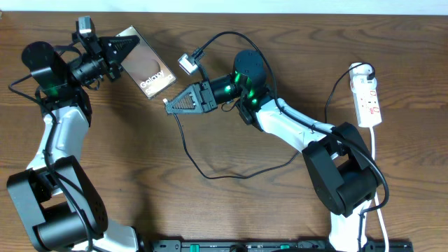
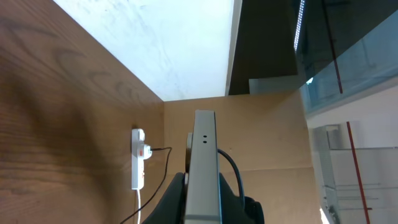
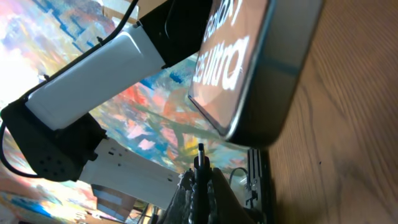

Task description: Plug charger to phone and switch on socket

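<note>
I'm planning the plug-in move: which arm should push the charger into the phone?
Right. The right fingers pinch the charger by its plug tip, pointed toward the phone; the left fingers are occupied gripping the phone.

Left wrist view. The phone (image 2: pixel 204 168) stood edge-on at centre, its pale narrow edge facing the camera, with two small holes near the far end. Dark fingers (image 2: pixel 171 200) pressed against it on both sides at the near end. To its left, on the wooden table (image 2: pixel 62 124), the white socket (image 2: pixel 137 160) lay lengthwise, red marks visible. The thin black charger (image 2: pixel 161 149) cable left the socket near its far end, heading right toward the phone.
</note>
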